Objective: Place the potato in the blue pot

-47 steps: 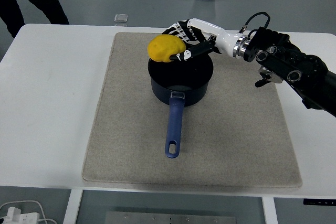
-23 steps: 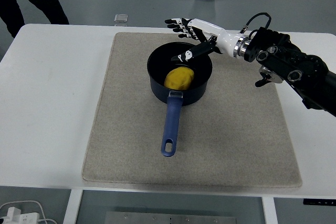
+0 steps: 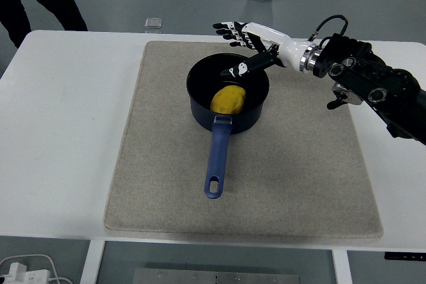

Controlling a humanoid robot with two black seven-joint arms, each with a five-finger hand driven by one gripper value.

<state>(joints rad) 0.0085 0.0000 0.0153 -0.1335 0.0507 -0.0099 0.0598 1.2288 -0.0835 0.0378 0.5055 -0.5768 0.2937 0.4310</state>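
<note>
Plenty of bare white table [image 3: 66, 131] lies to your left, past the grey mat [image 3: 166, 184]. On the mat, the blue pot [image 3: 200, 112] holds the potato [image 3: 229, 99] against its near wall, handle pointing toward the near edge. Your right hand [image 3: 243, 48] hangs over the pot's far rim, fingers spread, holding nothing; open mat lies below its arm.

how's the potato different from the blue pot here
The potato is yellow and rounded; the blue pot is dark blue with a long handle reaching toward the near edge. The potato is smaller and lies inside the pot, which stands on the mat. Neither is held; the right hand is open above.
</note>
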